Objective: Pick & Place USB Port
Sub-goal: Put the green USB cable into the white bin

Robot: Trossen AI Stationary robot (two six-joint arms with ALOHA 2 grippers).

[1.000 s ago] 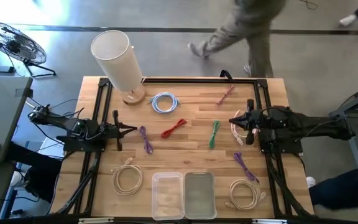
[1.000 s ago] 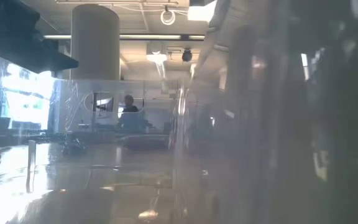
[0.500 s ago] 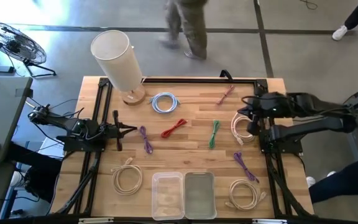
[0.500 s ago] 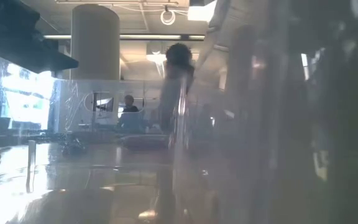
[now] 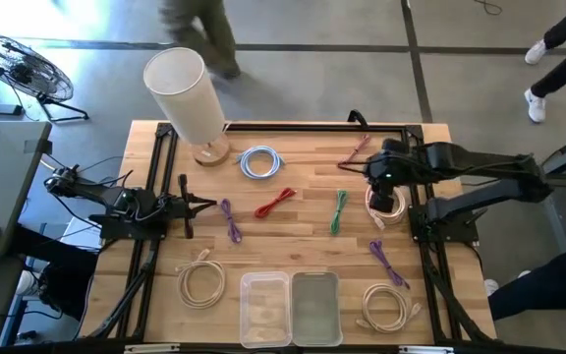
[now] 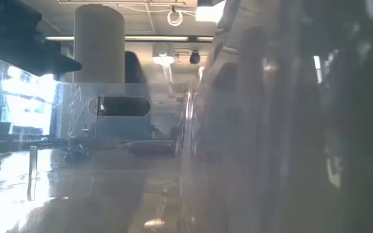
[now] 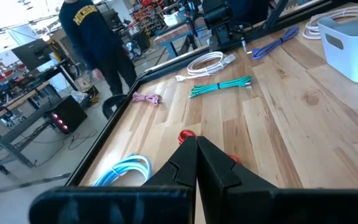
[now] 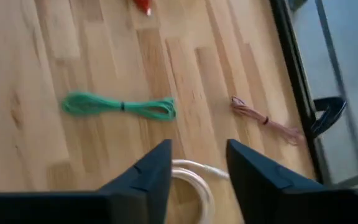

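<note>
Several cables (image 5: 274, 203) (lamp (image 5: 187, 95) beyond)

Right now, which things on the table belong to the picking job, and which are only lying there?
Job, probably: right pincer, open above the white cable; clear bins.
Lying about: green cable, red cable, blue cable, pale cylinder; left pincer, shut, idle.

Bare worktop (image 5: 303, 221) between red cable (image 5: 274, 203) and green cable (image 5: 339, 211); lamp (image 5: 187, 98) blocks the far-left corner; two bins (image 5: 291, 309) crowd the near edge.
</note>
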